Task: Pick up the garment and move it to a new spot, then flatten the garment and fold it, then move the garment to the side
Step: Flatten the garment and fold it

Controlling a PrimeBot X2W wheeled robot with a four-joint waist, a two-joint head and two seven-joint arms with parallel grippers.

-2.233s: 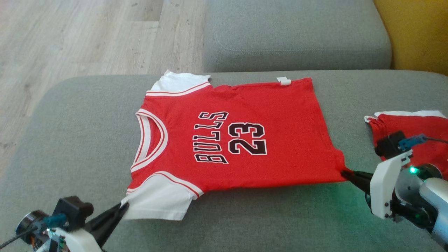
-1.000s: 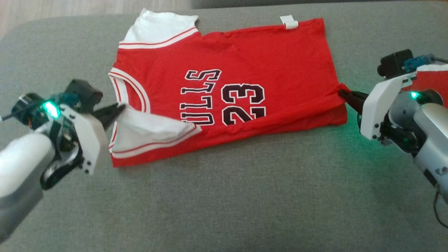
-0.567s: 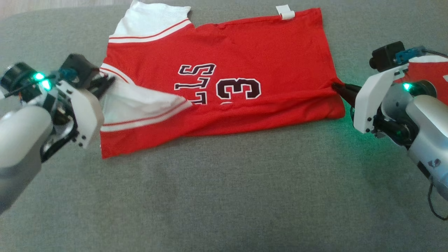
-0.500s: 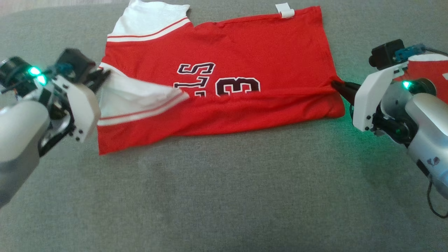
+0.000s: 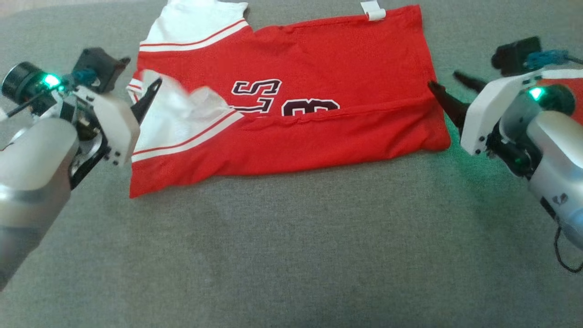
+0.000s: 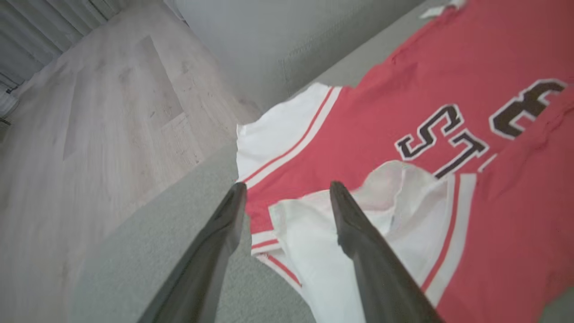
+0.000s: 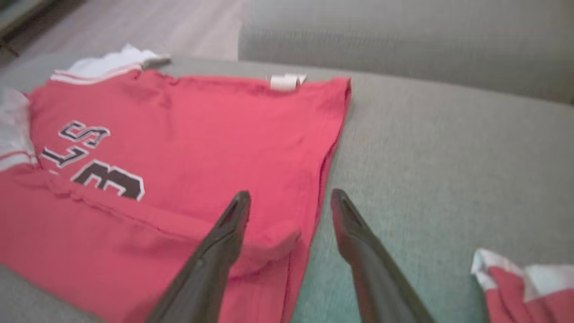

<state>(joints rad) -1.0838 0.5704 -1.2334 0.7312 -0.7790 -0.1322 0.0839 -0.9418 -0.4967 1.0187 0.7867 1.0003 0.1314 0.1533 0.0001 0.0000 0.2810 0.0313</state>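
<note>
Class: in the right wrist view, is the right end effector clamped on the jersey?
No: the right end effector stands open by the jersey, nothing between its fingers.

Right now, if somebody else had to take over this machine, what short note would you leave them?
Red jersey: lying spread on the grey cushion.
Left tool: open, holding nothing, over the white sleeve.
Right tool: open, holding nothing, at the hem corner.
Done: near long side folded over the middle, with that sleeve lying on top.
Left: probably fold the far side in, finish folding, then move it aside.
</note>
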